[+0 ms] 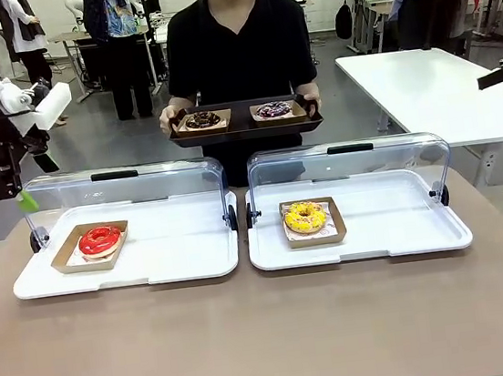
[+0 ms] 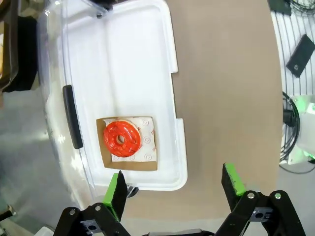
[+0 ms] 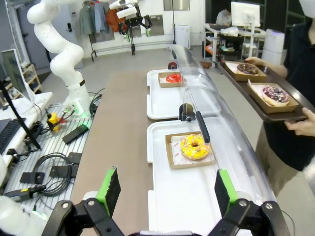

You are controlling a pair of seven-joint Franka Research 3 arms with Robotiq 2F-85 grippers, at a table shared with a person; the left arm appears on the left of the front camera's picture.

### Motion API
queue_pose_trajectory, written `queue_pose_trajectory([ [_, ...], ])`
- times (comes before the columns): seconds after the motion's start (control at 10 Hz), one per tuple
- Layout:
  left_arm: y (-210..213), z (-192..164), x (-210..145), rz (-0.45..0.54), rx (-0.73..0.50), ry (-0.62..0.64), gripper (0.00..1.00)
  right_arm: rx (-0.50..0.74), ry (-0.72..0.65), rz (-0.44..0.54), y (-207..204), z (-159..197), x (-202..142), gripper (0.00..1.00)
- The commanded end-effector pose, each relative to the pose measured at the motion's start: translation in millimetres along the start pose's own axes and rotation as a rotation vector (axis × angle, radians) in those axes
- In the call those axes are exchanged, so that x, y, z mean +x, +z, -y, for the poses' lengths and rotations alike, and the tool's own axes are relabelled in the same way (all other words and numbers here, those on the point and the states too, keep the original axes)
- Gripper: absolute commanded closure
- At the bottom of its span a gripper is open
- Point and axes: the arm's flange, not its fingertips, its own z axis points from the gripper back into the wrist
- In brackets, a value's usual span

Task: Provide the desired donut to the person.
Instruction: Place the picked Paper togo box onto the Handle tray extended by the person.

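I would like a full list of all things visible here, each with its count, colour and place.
Red donut: one, red icing, on card in left white tray.
Yellow donut: one, yellow icing, on card in right white tray.
Clear lids: two, raised behind the trays.
Dark serving tray: one, carried by the person, bearing two dark donuts.
Table: one, brown.
Left gripper: open, above the table edge.
Right gripper: open.

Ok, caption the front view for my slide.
Person holds a dark tray of two donuts behind open cases with a red donut and yellow donut.
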Motion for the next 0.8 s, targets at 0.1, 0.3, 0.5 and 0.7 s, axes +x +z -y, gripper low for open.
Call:
queue_pose_trajectory([
  [0.1, 14, -16, -94, 0.496, 0.008, 0.059, 0.00, 0.008, 0.001, 0.006, -1, -1, 1, 0.00],
  [0.3, 20, -15, -160, 0.778, 0.045, 0.053, 0.00, 0.008, 0.001, 0.006, -1, -1, 1, 0.00],
  [0.5, 16, -1, -214, 0.956, 0.083, 0.092, 0.00, 0.008, 0.001, 0.006, -1, -1, 1, 0.00],
  [0.7, 14, 1, -248, 1.002, 0.096, 0.137, 0.00, 0.008, 0.001, 0.006, -1, -1, 1, 0.00],
])
